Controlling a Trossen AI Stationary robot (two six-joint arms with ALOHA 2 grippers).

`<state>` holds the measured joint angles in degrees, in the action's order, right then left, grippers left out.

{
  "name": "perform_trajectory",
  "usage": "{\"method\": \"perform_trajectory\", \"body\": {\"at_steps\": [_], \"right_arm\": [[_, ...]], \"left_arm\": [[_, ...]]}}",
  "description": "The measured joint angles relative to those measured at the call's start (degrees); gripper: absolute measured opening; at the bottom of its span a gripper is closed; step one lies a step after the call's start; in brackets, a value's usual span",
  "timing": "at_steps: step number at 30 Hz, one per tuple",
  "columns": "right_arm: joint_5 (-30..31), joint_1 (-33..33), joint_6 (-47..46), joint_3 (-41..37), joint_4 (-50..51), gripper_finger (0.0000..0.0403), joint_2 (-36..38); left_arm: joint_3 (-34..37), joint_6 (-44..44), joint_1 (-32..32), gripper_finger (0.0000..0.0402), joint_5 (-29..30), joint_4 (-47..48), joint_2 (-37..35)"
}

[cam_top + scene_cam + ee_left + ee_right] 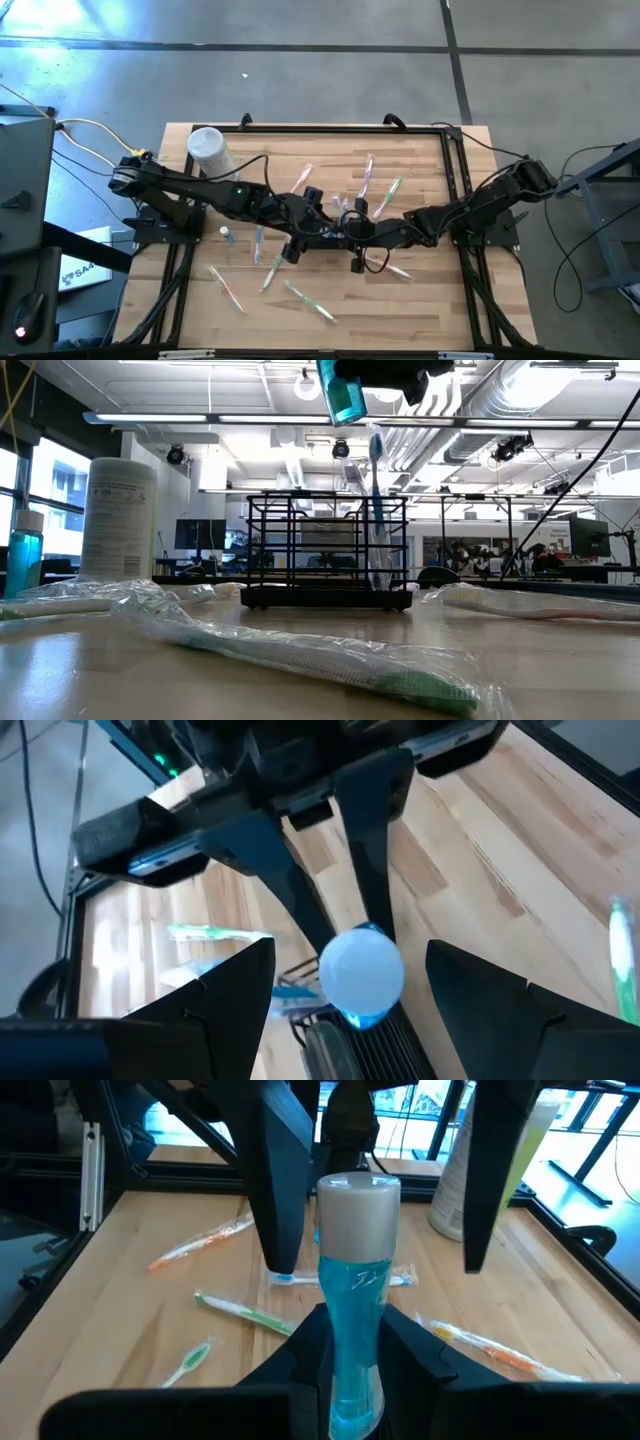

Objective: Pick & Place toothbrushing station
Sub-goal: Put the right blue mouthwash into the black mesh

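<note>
A: In the high view, what are the arms doing?

B: Both are reaching to the middle of the wooden table (420,300). The left gripper (318,208) and the right gripper (347,228) are meeting there, over the toothbrushing station (335,222), which the arms are mostly hiding. Wrapped toothbrushes (310,301) are lying scattered around, and a white canister (209,150) is standing at the far left.

A: And in the low view?

B: The station (326,550) is sitting on the table in the middle, with a toothbrush (374,510) standing upright in its right part. A blue bottle (341,392) is hanging above it at the top edge. A second blue bottle (22,555) is standing at the left, beside the canister (118,520).

A: What is the left wrist view showing?

B: The left gripper (350,995) is holding its fingers (215,1005) wide apart, and the white cap of the bottle (362,972) is sitting between them without touching.

A: And the right wrist view?

B: The right gripper (352,1355) is clamping the blue bottle (354,1330) upright by its lower body. The left fingers are hanging on each side of the cap.
</note>
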<state>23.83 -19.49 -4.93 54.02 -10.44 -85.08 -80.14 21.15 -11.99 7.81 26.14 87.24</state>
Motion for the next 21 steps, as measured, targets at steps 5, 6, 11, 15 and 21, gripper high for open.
{"method": "perform_trajectory", "body": {"at_steps": [5, 6, 11, 15, 21], "right_arm": [[0.0, 0.0, 0.0, 0.0, 0.5, 0.0052, 0.0], [0.0, 0.0, 0.0, 0.0, 0.4, 0.0052, 0.0], [0.0, 0.0, 0.0, 0.0, 0.5, 0.0052, 0.0], [0.0, 0.0, 0.0, 0.0, 0.5, 0.0052, 0.0], [-0.1, 0.0, 0.4, 0.0, 0.6, 0.0052, 0.0]], "left_arm": [[0.0, 0.0, 0.0, 0.0255, -0.4, -0.3, 0.0], [0.0, 0.0, 0.0, 0.0252, -0.9, -0.3, 0.0], [0.0, -0.4, 0.0, 0.0206, -1.1, -0.2, 0.3], [0.0, -0.4, 0.0, 0.0153, -2.8, -0.4, 0.4], [0.0, 0.0, 0.0, 0.0093, -2.8, -0.4, 0.7]]}}
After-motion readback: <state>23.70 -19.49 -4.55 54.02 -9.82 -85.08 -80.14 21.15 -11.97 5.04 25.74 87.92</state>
